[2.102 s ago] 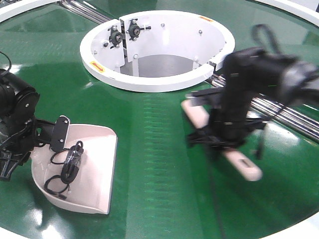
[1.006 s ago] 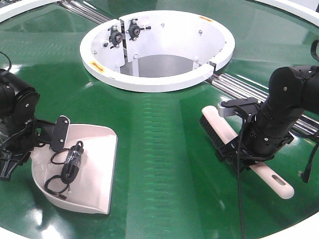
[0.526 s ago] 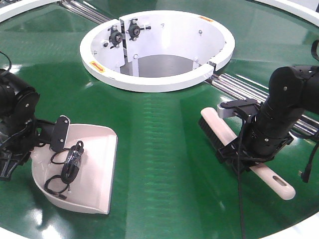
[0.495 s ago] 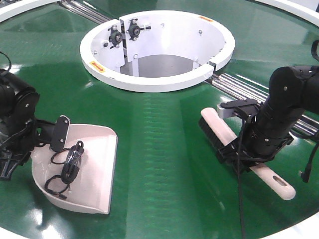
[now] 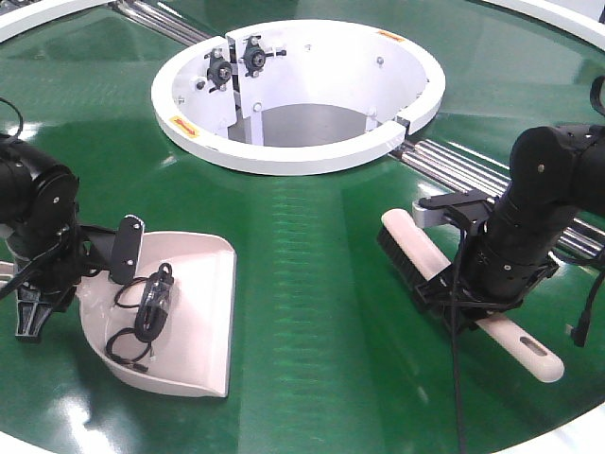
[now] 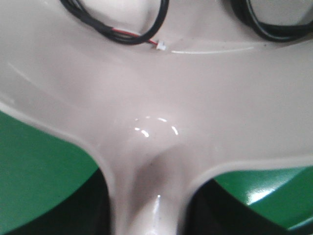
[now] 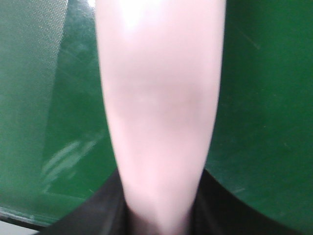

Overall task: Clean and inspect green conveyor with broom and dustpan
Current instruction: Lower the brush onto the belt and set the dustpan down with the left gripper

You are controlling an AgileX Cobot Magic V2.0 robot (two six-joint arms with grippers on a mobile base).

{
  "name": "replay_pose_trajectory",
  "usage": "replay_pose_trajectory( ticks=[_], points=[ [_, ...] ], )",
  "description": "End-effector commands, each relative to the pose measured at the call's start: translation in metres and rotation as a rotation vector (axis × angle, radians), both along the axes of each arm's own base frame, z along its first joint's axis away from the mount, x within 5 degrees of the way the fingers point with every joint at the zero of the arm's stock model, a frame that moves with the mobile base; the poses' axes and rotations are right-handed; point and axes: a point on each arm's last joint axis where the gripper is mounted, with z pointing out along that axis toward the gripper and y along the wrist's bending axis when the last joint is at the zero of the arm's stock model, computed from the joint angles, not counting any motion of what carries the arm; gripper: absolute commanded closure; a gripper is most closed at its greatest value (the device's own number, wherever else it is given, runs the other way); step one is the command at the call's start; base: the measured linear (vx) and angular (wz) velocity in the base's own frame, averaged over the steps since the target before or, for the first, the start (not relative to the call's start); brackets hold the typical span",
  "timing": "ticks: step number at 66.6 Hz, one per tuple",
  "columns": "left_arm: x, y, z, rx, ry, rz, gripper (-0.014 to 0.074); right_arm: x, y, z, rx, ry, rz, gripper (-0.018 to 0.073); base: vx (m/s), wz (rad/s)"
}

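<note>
The green conveyor point(image 5: 302, 274) fills the front view. On its left lies the pale dustpan point(image 5: 194, 312), holding a coiled black cable point(image 5: 149, 317). My left gripper point(image 5: 83, 265) is shut on the dustpan's handle, which the arm hides. The left wrist view shows the dustpan point(image 6: 156, 88), the cable point(image 6: 132, 34) and the left gripper point(image 6: 149, 208) clamped on the neck. On the right, the pale broom point(image 5: 408, 236) rests bristles-down on the belt. My right gripper point(image 5: 473, 293) is shut round its handle. The broom point(image 7: 159, 98) runs up from the right gripper point(image 7: 159, 213).
The white ring point(image 5: 284, 151) round the central opening stands at the back middle. Steel roller strips point(image 5: 454, 161) run diagonally behind my right arm. The belt's white outer rim point(image 5: 572, 437) shows at the near right corner. A cable point(image 5: 456, 378) hangs from the right arm.
My left arm has shifted the dustpan right, turning it a little. The right arm swung the broom rightward and has barely moved since.
</note>
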Motion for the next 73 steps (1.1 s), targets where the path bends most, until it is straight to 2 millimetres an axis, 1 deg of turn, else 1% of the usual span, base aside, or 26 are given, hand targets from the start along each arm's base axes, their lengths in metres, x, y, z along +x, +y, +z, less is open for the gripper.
replay_pose_trajectory(
  ticks=[1,13,19,24,36,41,50,55,63,69,73],
  points=[
    [-0.001,0.0,0.021,-0.006,-0.058,0.004,0.0295,-0.001,-0.002,0.019,0.014,-0.067,0.005,0.0561,0.0,0.0],
    [-0.003,-0.001,0.022,-0.022,-0.05,0.016,0.0074,-0.001,-0.003,0.019,0.006,-0.065,-0.015,0.0561,0.0,0.0],
    [-0.004,-0.002,0.022,-0.032,-0.044,0.024,0.0004,-0.001,-0.005,0.019,-0.013,-0.067,-0.033,0.0561,0.0,0.0],
    [-0.005,-0.002,0.025,-0.038,-0.047,0.028,-0.003,0.0,-0.007,0.019,-0.039,-0.072,-0.053,0.0559,0.0,0.0],
    [-0.011,-0.004,0.036,-0.086,-0.063,0.049,-0.0029,0.001,-0.009,0.015,-0.062,-0.055,-0.06,0.0527,0.0,0.0],
    [-0.014,-0.005,0.042,-0.11,-0.078,0.058,-0.002,0.003,-0.009,0.008,-0.07,-0.025,-0.066,0.0503,0.0,0.0],
    [-0.02,-0.007,0.054,-0.158,-0.109,0.071,0.0006,0.007,-0.008,-0.007,-0.085,0.031,-0.076,0.0434,0.0,0.0],
    [-0.024,-0.008,0.061,-0.19,-0.13,0.078,0.0022,0.009,-0.007,-0.013,-0.089,0.045,-0.075,0.0373,0.0,0.0],
    [-0.028,-0.009,0.07,-0.225,-0.153,0.086,0.0043,0.011,-0.006,-0.016,-0.084,0.037,-0.082,0.0245,0.0,0.0],
    [-0.032,-0.01,0.076,-0.249,-0.168,0.091,0.0057,0.012,-0.006,-0.016,-0.081,0.025,-0.082,0.0117,0.0,0.0],
    [-0.035,-0.01,0.08,-0.265,-0.179,0.094,0.0063,0.012,-0.006,-0.015,-0.08,0.022,-0.081,0.0052,0.0,0.0]
  ],
)
